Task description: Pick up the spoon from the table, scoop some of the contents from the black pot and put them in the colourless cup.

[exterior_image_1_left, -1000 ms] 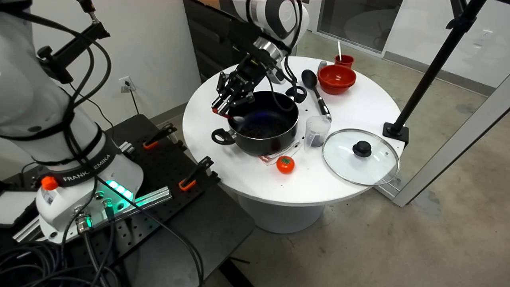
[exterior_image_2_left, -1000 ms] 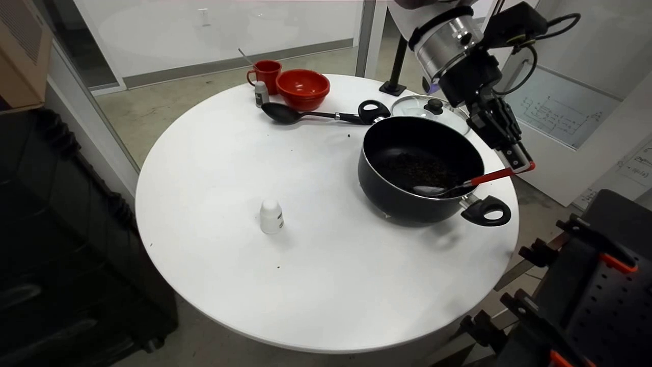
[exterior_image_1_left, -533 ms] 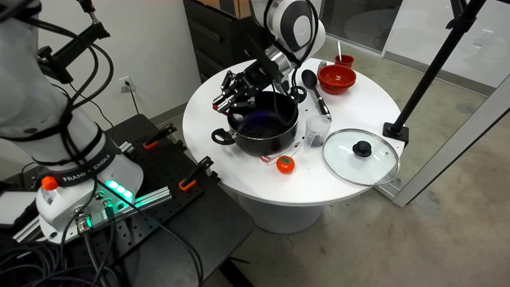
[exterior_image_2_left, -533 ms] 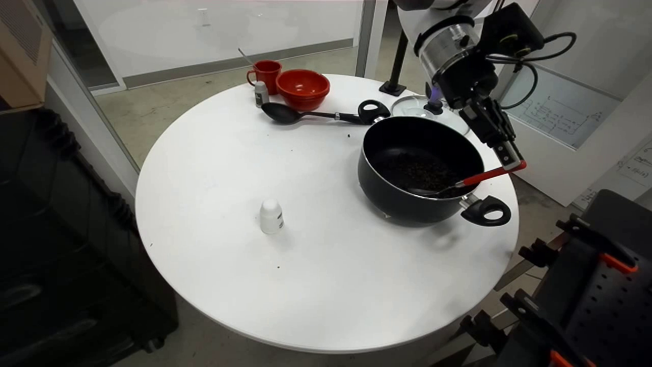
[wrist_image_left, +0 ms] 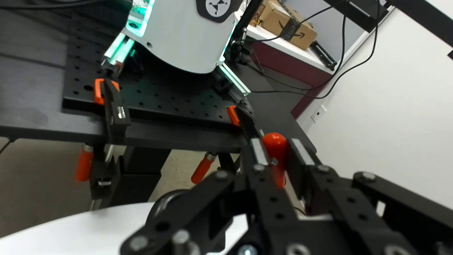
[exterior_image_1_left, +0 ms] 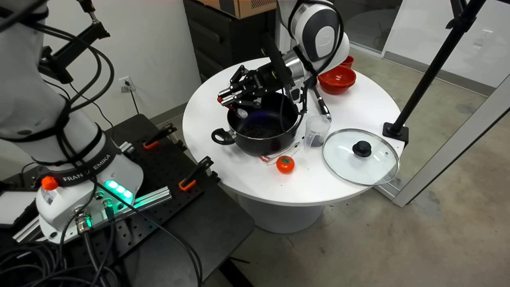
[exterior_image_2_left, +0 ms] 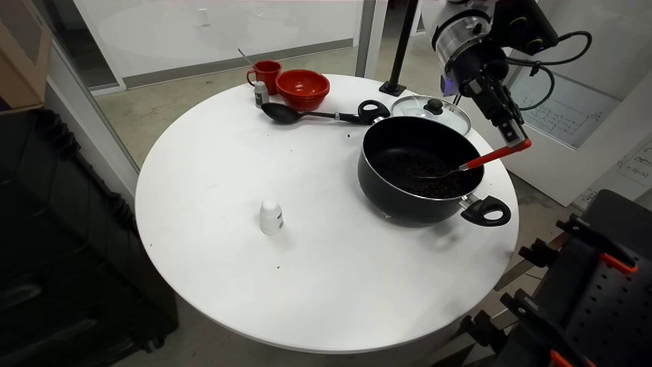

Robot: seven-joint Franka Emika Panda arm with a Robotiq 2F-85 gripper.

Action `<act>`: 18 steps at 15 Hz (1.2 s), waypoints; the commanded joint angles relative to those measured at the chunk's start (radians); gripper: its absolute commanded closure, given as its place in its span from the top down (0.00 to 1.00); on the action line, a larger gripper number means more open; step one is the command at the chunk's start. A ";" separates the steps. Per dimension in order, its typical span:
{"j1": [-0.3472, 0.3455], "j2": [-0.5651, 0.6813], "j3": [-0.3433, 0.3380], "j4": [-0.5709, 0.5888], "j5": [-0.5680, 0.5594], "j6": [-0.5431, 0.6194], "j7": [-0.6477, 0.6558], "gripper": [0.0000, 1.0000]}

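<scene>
My gripper [exterior_image_1_left: 228, 99] is shut on the red handle of a metal spoon [exterior_image_2_left: 493, 157]. In the wrist view the handle's rounded red end [wrist_image_left: 275, 144] sits between the finger pads [wrist_image_left: 280, 152]. The spoon slants down over the rim of the black pot [exterior_image_2_left: 402, 206], its bowl [exterior_image_1_left: 241, 113] inside, at or just above the dark, small-grained contents [exterior_image_2_left: 433, 188]. The gripper [exterior_image_2_left: 513, 136] is above the rim by the near side handle. The colourless cup [exterior_image_1_left: 317, 131] stands beside the pot with a dark patch low in it. The white table [exterior_image_2_left: 305, 265] carries all.
A large black spoon [exterior_image_2_left: 282, 113] lies behind the pot near red bowls [exterior_image_2_left: 303, 87], a red mug [exterior_image_2_left: 267, 74] and a grey shaker [exterior_image_2_left: 261, 94]. A glass lid [exterior_image_1_left: 360, 159], a tomato [exterior_image_1_left: 285, 164], a white shaker [exterior_image_2_left: 271, 216] and a black pole [exterior_image_1_left: 430, 67] stand around.
The gripper has risen slightly and the wrist has swung lower and sideways. The held spoon has turned, its bowl moving from near the rim farther into the pot.
</scene>
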 commanded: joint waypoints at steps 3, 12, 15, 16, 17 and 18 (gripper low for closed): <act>-0.032 0.111 -0.009 0.121 0.019 -0.175 -0.037 0.05; -0.098 0.221 -0.037 0.270 0.041 -0.286 -0.018 0.05; -0.102 0.250 -0.046 0.306 0.013 -0.314 -0.020 0.05; -0.102 0.254 -0.046 0.313 0.002 -0.318 -0.024 0.05; -0.100 0.254 -0.046 0.316 -0.011 -0.317 -0.031 0.05; -0.100 0.255 -0.046 0.318 -0.015 -0.315 -0.031 0.05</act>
